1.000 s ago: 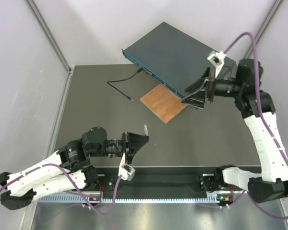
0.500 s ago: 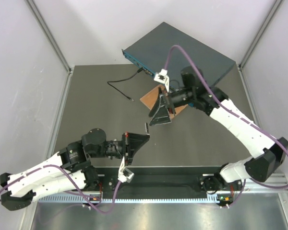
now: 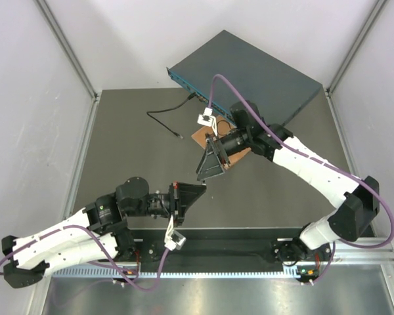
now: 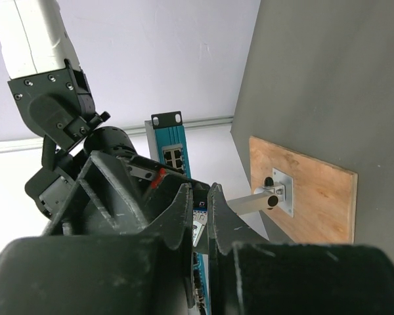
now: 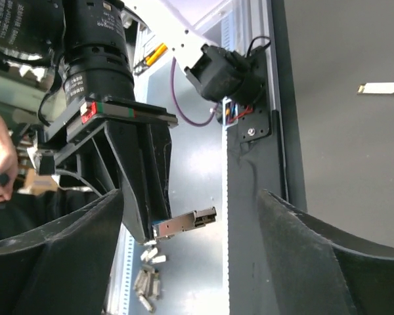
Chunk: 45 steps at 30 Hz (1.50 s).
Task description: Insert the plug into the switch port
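Right arm swings away from the far corner of the switch (image 3: 249,69) to mid-tabletop (image 3: 131,151); its right fingers (image 3: 208,169), spread wide and empty, now face the left fingers (image 3: 197,189), which stay clamped on the plug (image 5: 184,223); a hand-over looks likely before any insertion is tried; the plug, a small silver metal block, juts from the left fingertips, held in the air near the front of the tabletop, well apart from the switch, whose teal socket face waits at the back.
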Each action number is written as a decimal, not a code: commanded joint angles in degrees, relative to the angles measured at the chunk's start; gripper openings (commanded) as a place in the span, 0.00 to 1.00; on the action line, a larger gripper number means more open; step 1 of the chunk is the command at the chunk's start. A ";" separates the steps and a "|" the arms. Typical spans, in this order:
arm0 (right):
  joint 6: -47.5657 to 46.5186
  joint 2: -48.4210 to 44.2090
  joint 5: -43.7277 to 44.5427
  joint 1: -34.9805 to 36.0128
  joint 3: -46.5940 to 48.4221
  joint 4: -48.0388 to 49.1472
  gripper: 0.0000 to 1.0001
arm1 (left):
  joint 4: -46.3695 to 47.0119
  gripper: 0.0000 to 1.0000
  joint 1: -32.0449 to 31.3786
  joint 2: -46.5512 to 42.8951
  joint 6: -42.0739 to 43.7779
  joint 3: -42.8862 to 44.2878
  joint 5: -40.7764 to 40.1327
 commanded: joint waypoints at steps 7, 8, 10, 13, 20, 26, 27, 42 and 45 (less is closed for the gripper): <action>4.60 0.44 -2.48 0.61 0.43 6.32 0.01 | 3.49 0.00 -0.15 -0.96 2.71 -1.55 -3.48; 4.78 0.52 -2.21 0.26 1.04 6.14 0.00 | 3.48 0.01 -0.16 -0.96 2.54 -1.63 -3.92; 5.13 0.26 -1.34 -0.44 1.84 6.14 0.00 | 4.19 0.15 -0.07 -1.04 0.26 -1.55 -4.89; 5.66 0.09 0.16 -2.03 4.64 6.31 0.00 | 4.71 0.41 -0.07 -0.78 -5.97 -0.41 -6.12; 12.24 -2.72 7.01 -6.67 9.22 13.16 0.00 | 4.36 0.52 -0.07 1.68 -34.66 5.57 -13.50; 22.00 -8.53 20.63 -11.69 5.36 20.99 0.00 | 7.87 0.54 0.02 7.65 -59.64 12.94 -33.25; 22.27 -9.23 21.86 -11.70 5.44 20.82 0.00 | 8.57 0.54 0.54 9.40 -61.17 13.48 -36.76; 19.19 -11.87 36.38 -7.57 4.13 15.72 0.00 | 11.57 0.54 2.66 23.03 -79.46 27.37 -37.51; 19.72 -11.69 35.41 -7.13 4.04 16.25 0.00 | 12.27 0.53 2.66 24.52 -79.55 27.90 -37.85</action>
